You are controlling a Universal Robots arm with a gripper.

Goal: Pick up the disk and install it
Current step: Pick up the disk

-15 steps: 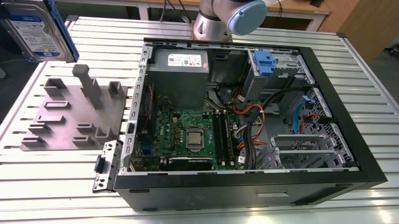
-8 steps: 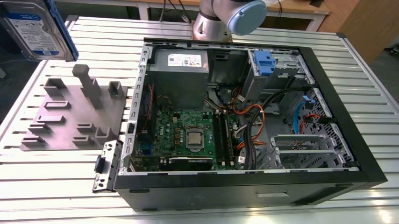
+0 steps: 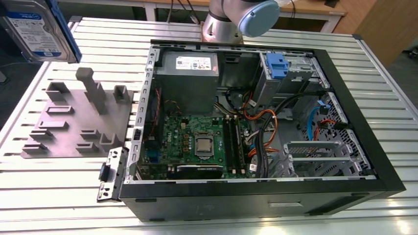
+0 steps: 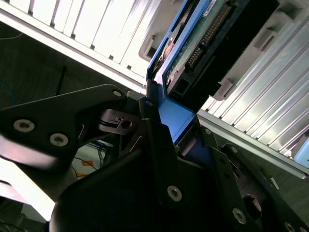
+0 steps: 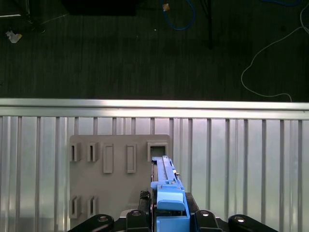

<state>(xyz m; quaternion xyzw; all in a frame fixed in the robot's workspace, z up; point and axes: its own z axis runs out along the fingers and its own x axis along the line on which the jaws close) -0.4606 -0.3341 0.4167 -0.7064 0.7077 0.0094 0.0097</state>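
Exterior view: disk (image 3: 38,30) over pegged plate (image 3: 65,133), open case (image 3: 228,201) beside

My gripper (image 4: 174,116) is matt black metal, its links pinned with bright silvery screws. The disk (image 3: 36,27) has a smooth white-and-blue label that looks like paper, and its side rails are smooth blue plastic. The table (image 3: 58,196) is ribbed bare aluminium with a satin sheen. The pegged plate (image 3: 72,122) is dull grey plastic. The computer case (image 3: 261,203) is matt black outside and bare sheet metal inside. The floor (image 5: 120,58) looks dark, rough and carpet-like.
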